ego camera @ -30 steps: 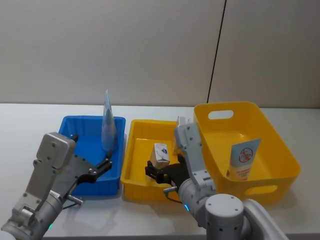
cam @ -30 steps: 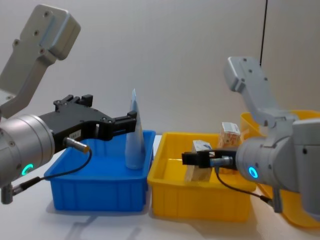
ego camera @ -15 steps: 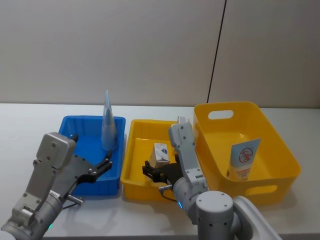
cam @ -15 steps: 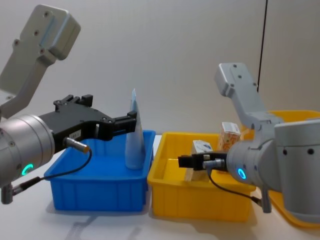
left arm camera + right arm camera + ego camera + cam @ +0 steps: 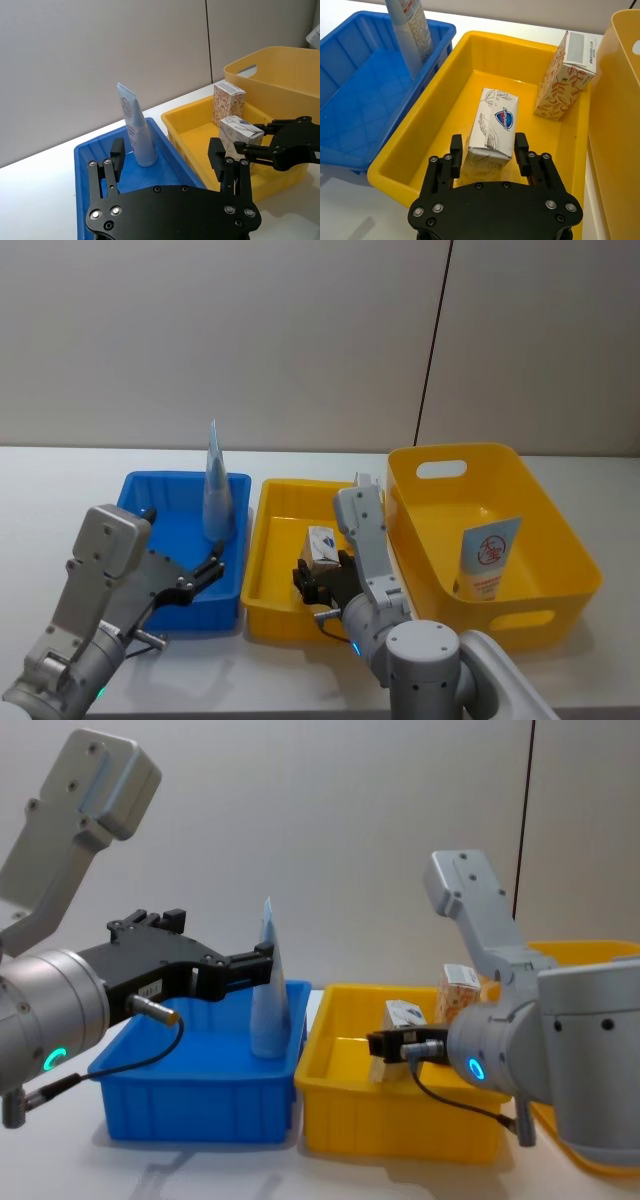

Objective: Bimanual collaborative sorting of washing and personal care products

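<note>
- Right gripper [image 5: 487, 145]: low in the shallow yellow plastic tray [image 5: 444, 105], its 2 black fingers [image 5: 455, 147] spread and standing one at each side of the whitish-blue cardboard carton [image 5: 492, 129]. The jaws straddle the carton's near end; a small gap appears on each side, so the carton reads as bracketed, not yet clamped.
- Carton axis: the carton leans, with its long axis running away from the right gripper toward the tray's far wall. The fingers cross its narrow width, which suits a pinch.
- Left gripper [image 5: 171, 162]: spread apart and carrying nothing, held over the near part of the blue plastic bin [image 5: 170, 162], aimed toward the tall pale blue squeeze tube [image 5: 136, 127]. The tube stands upright at the bin's far right corner, crimped end up, well apart from the fingers.
- Nearer arm: the right arm serves the carton; the left arm is nearer the tube.
- Neighbours: the orange-patterned upright carton [image 5: 567, 75] stands near the tray's far right corner, apart from the gripped-at carton. The deep yellow plastic basket [image 5: 560, 530] adjoins the tray on the right and holds 1 more tube [image 5: 487, 557].
- Clearance: open room lies straight above the carton; the tray walls rule out sideways travel, so lifting first looks advisable.
</note>
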